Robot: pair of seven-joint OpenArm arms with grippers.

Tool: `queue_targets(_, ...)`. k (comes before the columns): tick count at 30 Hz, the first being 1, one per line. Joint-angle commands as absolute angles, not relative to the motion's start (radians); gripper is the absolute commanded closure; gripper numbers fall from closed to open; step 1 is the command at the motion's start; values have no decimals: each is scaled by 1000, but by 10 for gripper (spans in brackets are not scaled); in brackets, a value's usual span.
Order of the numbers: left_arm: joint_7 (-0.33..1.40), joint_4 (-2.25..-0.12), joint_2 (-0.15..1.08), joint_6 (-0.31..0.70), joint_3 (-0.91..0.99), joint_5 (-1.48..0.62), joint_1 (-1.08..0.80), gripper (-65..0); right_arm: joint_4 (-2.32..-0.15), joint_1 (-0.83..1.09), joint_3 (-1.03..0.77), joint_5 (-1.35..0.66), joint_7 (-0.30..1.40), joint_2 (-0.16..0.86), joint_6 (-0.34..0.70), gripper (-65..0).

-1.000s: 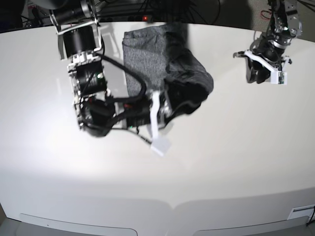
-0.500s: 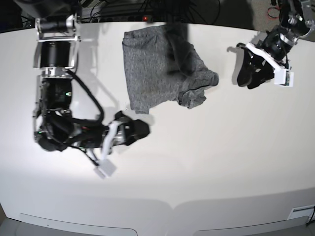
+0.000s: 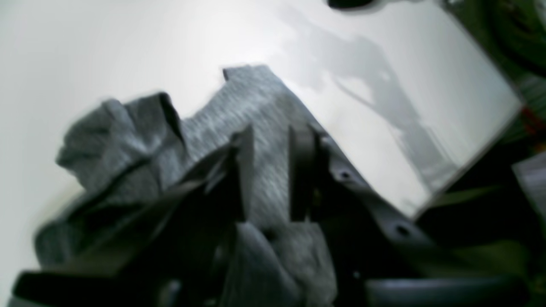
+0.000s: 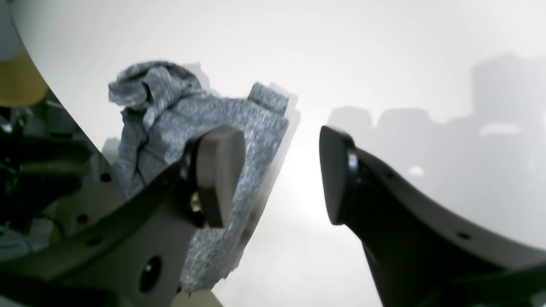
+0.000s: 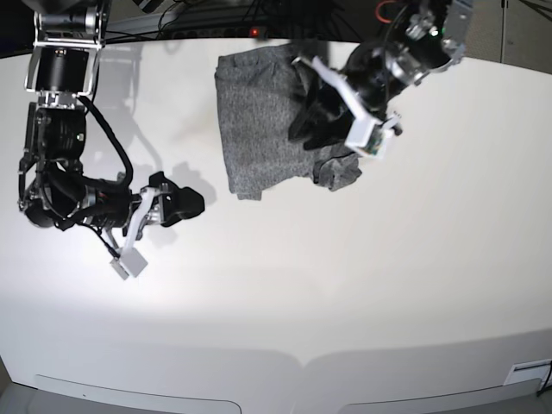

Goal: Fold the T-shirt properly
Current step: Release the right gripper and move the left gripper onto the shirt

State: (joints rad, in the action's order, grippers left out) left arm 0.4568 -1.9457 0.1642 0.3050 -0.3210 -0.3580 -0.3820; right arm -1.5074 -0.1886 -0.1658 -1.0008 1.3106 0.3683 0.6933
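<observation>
Grey heathered knit made up the single piece of cloth in view: one T-shirt [image 5: 263, 116], lying partly folded at the far middle of a white counter [image 5: 362, 285]. Its left portion lay flat and roughly rectangular, while its right side was bunched into darker, rumpled folds, with a small lump of fabric poking out at the near right corner.

Two robot arms were visible, one at each side of the overhead view. The left tool [image 5: 317, 116], on the right of that view, reached in over the bunched side of the shirt. In its wrist camera, blurred by motion, its two dark fingers [image 3: 245, 170] stood narrowly apart with grey fabric showing in the gap behind them; whether they touched or pinched the cloth could not be told.

The right tool [image 5: 185, 205], on the left of the overhead view, hung over bare counter, well apart from the shirt. Its wrist camera showed its two fingers [image 4: 219, 172] spread wide with nothing between them, and the shirt lay beyond them.

Each arm carried one small white block near its wrist, two in all. No brand, label or readable writing appeared on the shirt, the arms or the counter. Dark cables and a small red light sat beyond the counter's far edge.
</observation>
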Motion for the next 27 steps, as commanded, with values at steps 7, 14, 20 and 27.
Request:
queue_targets(7,539,-1917,164,54,-493,-151,-324,-77,-1524,-213,-171,-1028,1299,380,698,-321)
queue_targets(14,620,-1935,236,-65,-490,-41,-379,-73,-1524,-213,-171,-1029,1298,380,698,-321)
queue_targets(20,617,-1980,318,-64,-490,8,-513,-73,-1524,-213,-170,-1032,1281,379,698,-320)
queue_targets(27,548,-1981,324,19,-493,78,-672,-73,-1524,-213,-102,-1021,1253,360,698,-319)
